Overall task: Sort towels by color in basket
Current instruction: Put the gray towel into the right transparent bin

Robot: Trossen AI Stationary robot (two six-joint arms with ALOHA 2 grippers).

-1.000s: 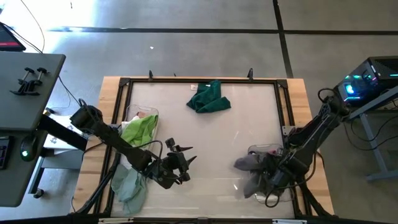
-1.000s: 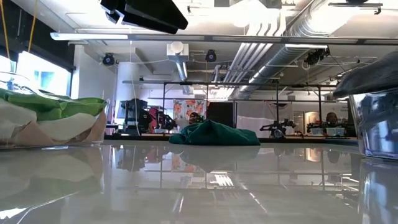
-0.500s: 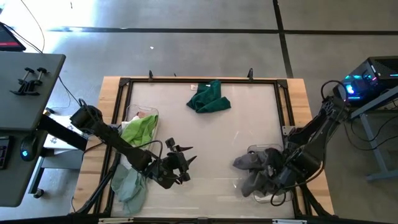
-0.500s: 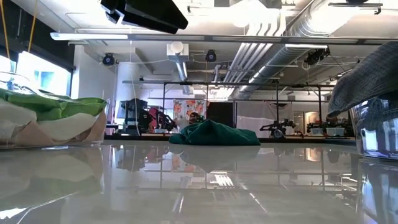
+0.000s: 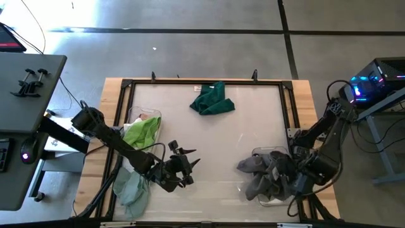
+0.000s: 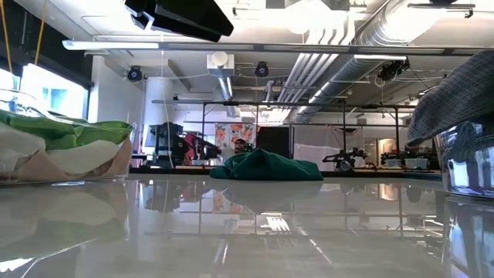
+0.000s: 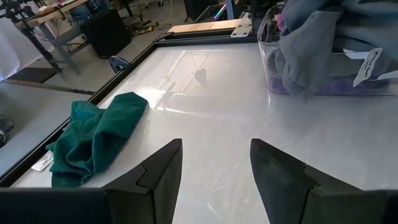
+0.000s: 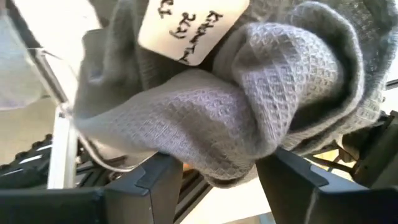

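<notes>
We are at the right-hand clear bin (image 5: 258,154) with the right gripper (image 5: 297,183), and the step in hand looks like the placing of a grey towel (image 5: 259,168) there. In the right wrist view the waffle-weave grey cloth (image 8: 249,93) fills the space directly ahead of the spread fingers (image 8: 149,183), bulging between them; a paper tag (image 8: 189,28) hangs off the cloth just beyond. Whether the pads touch the fabric or have let it go, we cannot say for sure, since the cloth hides the tips. Part of the towel droops over the bin's wall toward the left arm.

Our left gripper (image 5: 183,166) waits well above the table with its fingers (image 7: 155,177) apart and nothing between them. Ahead of it and off to one side lies the dark green towel (image 7: 93,140), loose on the table; the bin of grey cloth stands ahead on its other side. Behind the left arm, lime green (image 5: 142,132) and pale teal (image 5: 131,190) cloths sit in their own containers.

Next, we judge, the right gripper should draw clear of the grey pile without dragging it out, and then the green towel, the only one unsorted, wants picking up.
</notes>
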